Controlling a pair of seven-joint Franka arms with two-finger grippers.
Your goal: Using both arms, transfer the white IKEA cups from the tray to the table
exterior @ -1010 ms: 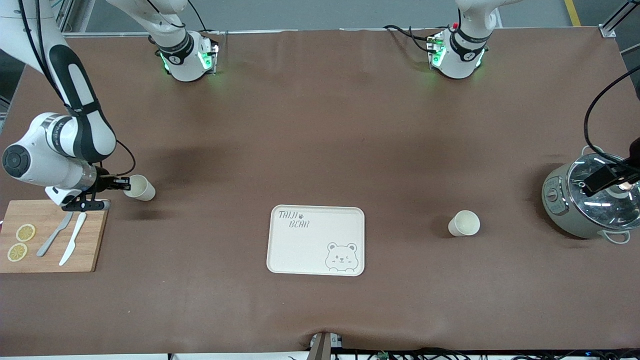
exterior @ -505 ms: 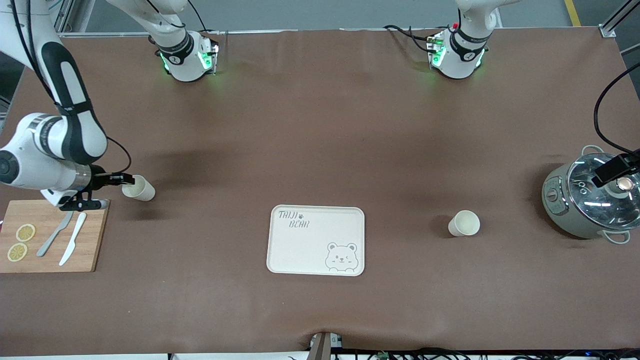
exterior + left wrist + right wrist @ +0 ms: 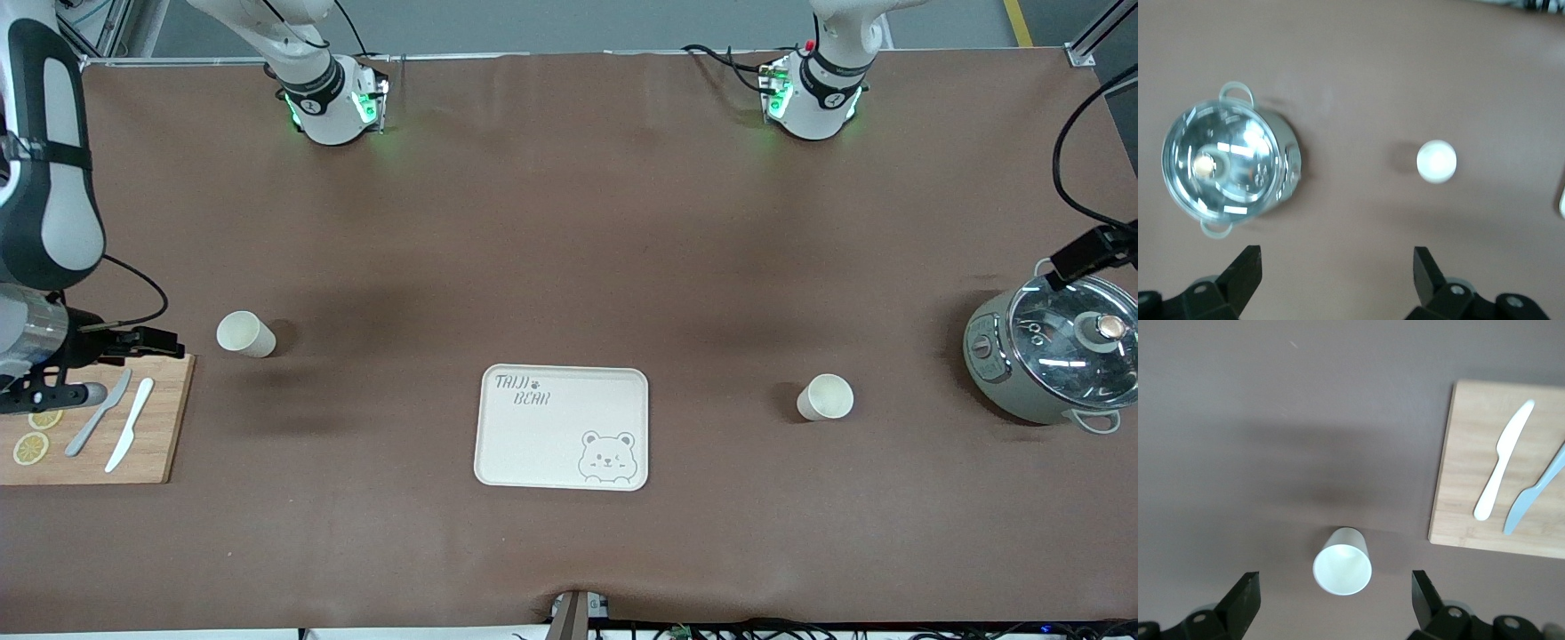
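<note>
Two white cups stand upright on my brown desk (image 3: 569, 267), and neither is held. Nearest the front camera lies the cream bear tray (image 3: 562, 428), bare. A little farther, toward the left arm's end, stands one cup (image 3: 825, 396), well apart from the tray. The other cup (image 3: 245, 334) stands farther still, toward the right arm's end, just beside the wooden cutting board (image 3: 151, 444) that carries a white knife (image 3: 130, 424), a grey knife (image 3: 98, 412) and lemon slices (image 3: 30, 447).

My right arm hangs at its end of the desk, forearm upright and wrist bent so the right claw (image 3: 147, 338) points down above the board's farther edge, clear of the cup. In its wrist view the fingers (image 3: 1241, 603) stand wide apart with nothing between them, the cup (image 3: 1342, 561) below and between them.

My left arm shows only as a dark wrist part at the frame's edge above the lidded cooker (image 3: 1051, 358). The left claw (image 3: 1335, 277) is spread wide and empty, with the cup (image 3: 1436, 161) and cooker (image 3: 1228, 169) far beneath.
</note>
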